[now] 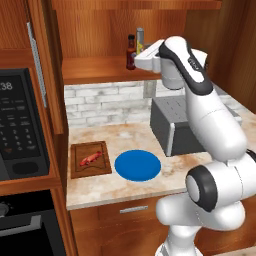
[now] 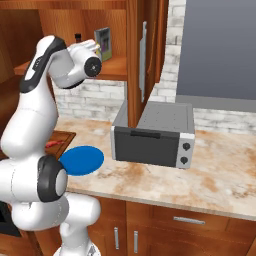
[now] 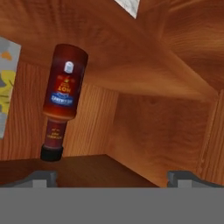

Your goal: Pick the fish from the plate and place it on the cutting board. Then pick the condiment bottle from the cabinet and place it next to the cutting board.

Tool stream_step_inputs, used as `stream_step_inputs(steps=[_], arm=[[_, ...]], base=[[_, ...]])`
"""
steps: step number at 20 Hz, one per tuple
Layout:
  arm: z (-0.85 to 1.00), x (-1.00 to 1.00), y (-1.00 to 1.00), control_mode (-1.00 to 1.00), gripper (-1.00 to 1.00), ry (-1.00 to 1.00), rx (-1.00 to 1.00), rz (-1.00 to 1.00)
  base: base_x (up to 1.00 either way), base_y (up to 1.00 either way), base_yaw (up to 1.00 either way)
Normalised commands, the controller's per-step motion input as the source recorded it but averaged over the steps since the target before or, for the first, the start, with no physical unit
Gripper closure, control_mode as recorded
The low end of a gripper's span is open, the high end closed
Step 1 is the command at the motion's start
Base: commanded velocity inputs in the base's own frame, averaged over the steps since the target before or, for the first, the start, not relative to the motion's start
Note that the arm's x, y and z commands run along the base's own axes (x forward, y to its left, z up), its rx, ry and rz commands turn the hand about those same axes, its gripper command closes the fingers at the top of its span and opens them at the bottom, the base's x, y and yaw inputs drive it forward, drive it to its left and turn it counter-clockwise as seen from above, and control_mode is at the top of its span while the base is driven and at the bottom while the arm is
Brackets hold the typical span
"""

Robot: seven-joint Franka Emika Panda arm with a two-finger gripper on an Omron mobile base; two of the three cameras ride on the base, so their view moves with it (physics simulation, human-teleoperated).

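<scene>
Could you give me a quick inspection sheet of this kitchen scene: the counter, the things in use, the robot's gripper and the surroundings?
Surface: beige marbled countertop.
Job's things: small red-orange fish lies on the dark brown wooden cutting board; flat round blue plate bare beside it; small dark brown condiment bottle stands on the brown wooden cabinet shelf.
Clutter: tall grey box beside the bottle; grey toaster oven.
Gripper: gripper open, facing the bottle, not touching it.
Cables: nothing seen.
Surroundings: black microwave, white brick wall.

Microwave [image 1: 20,125] display reads "38"; condiment bottle [image 3: 61,98] label lettering too blurred to read.
</scene>
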Motion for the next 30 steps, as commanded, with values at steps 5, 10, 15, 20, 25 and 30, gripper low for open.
stream_step_inputs(steps=[5,10,15,20,25,30], arm=[[0.0,0.2,0.0,-1.0,-1.0,0.0,0.0,-0.02],[0.0,0.22,-0.01,-1.0,-1.0,0.0,0.0,0.0],[0.0,0.22,-0.06,-1.0,-1.0,0.0,0.02,0.0],[0.0,0.16,-0.04,-1.0,-1.0,0.0,0.04,0.0],[0.0,0.18,0.0,-1.0,-1.0,0.0,0.03,0.0],[0.0,0.2,0.0,-1.0,-1.0,0.0,0.03,0.0]], base=[[0.0,0.0,0.0],[0.0,0.0,0.0],[0.0,0.0,0.0],[0.0,0.0,0.0],[0.0,0.0,0.0],[0.0,0.0,0.0]])
